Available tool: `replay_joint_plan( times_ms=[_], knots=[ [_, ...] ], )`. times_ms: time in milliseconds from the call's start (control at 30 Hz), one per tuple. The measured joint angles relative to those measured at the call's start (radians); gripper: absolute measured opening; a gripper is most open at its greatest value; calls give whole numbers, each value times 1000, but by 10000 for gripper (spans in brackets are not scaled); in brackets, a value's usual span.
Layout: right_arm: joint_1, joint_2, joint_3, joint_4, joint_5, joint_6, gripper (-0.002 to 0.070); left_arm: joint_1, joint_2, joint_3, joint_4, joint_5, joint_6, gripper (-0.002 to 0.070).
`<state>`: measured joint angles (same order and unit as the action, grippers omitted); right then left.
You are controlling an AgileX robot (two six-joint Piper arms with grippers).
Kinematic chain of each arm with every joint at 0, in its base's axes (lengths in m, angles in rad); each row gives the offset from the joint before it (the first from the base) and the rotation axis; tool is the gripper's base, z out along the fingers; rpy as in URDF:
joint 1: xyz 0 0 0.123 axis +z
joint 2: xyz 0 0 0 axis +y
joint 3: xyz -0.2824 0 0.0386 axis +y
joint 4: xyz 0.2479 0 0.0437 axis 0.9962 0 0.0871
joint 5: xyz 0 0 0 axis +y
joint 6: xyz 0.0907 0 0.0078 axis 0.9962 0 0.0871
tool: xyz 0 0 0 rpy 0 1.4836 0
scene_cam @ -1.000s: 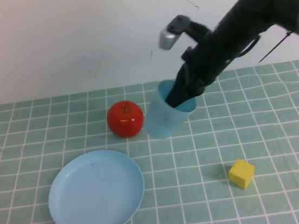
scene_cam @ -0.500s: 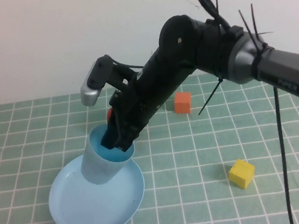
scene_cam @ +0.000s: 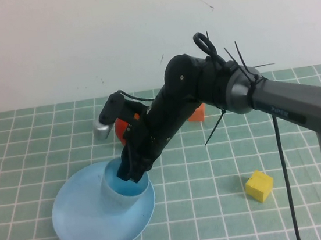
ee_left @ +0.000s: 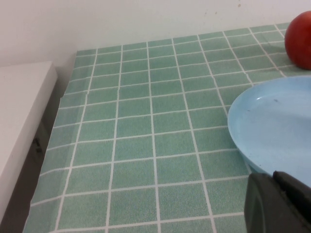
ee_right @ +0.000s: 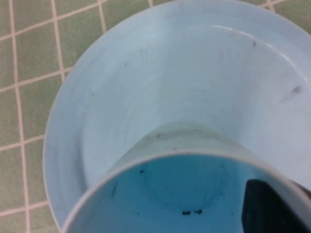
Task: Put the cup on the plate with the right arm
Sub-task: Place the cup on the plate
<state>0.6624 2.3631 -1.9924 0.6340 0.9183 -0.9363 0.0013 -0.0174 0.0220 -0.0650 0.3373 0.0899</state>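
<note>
Cup [scene_cam: 124, 190] is held tilted over plate [scene_cam: 85, 223], nr worktop's [scene_cam: 305, 155] front-left corner. Right gripper [scene_cam: 130, 171] reaches into cup mouth, jaws pinching rim. Apple [scene_cam: 122, 129] behind, yellow cube [scene_cam: 259, 186] well apart. Left wrist view: left gripper [ee_left: 279, 204] beside plate edge, can't tell jaws. Right wrist view: finger [ee_right: 274, 206] inside cup.

The cup [scene_cam: 124, 186] around the right gripper [scene_cam: 129, 172] looks like smooth light blue plastic, its inside [ee_right: 180, 194] glossier and speckled with dark specks. The plate [scene_cam: 82, 220] under it has the same smooth plastic look, faintly scuffed [ee_right: 146, 53]. The right arm [scene_cam: 203, 88] above is glossy black, with thin plastic cable ties. The table cover [scene_cam: 303, 137] looks matt and tiled. The apple [scene_cam: 123, 127] behind the gripper is shiny. The left gripper [ee_left: 277, 204] looks matt black.
</note>
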Motion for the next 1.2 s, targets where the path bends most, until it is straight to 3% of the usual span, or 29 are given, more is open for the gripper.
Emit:
replay_joint_plan(
  times_ms=[233, 567, 1000, 1200],
  knots=[
    [0, 28, 0, 8, -16, 36, 189, 0, 0, 0, 0, 0, 0, -3],
    [0, 28, -74, 60, 17, 66, 218, 0, 0, 0, 0, 0, 0, -3],
    [0, 28, -257, 34, 197, 129, 204, 0, 0, 0, 0, 0, 0, -3],
    [0, -5, -375, -151, 307, 200, 55, 0, 0, 0, 0, 0, 0, -3]
  ],
)
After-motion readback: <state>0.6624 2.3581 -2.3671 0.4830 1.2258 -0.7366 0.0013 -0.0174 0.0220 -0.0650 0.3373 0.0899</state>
